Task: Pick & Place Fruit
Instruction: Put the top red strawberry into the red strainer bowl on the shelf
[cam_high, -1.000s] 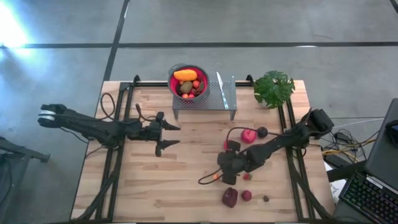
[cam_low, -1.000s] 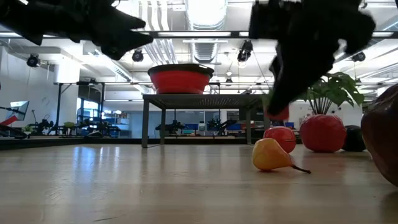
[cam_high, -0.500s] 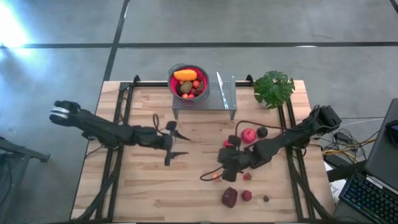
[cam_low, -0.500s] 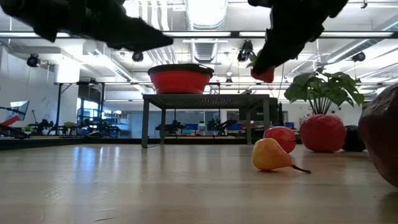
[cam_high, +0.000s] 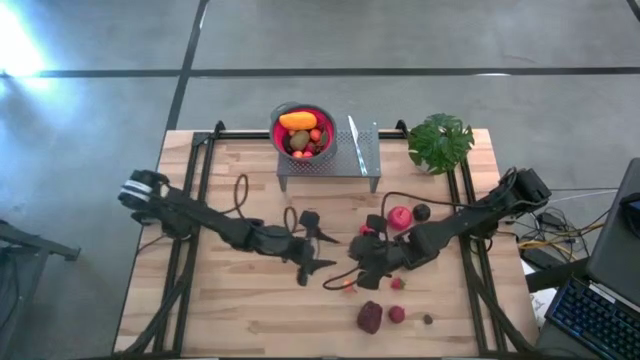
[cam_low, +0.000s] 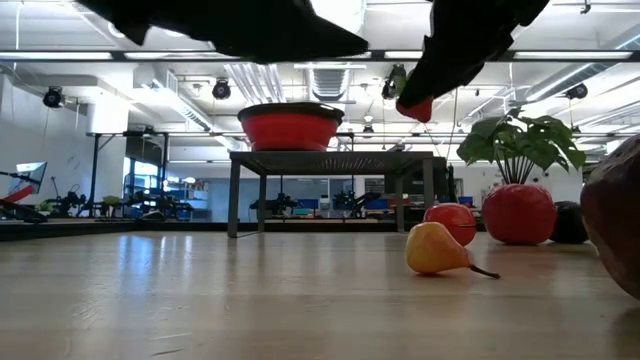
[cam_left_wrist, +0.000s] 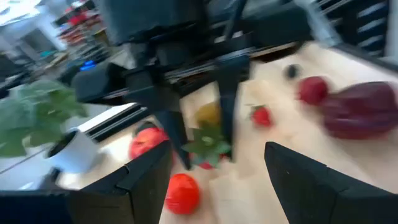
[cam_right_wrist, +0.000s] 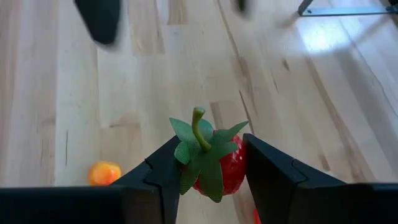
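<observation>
Strawberry is clamped in my right gripper, lifted off the table approx mid-right. Fruit in the bowl on the rack: orange one, kiwis, small reds, so part done. Left to do: pear, apple, maroon one, a few small ones near it. My left gripper hangs spread apart, holding nothing, near centre. No labels or writing I can read.
</observation>
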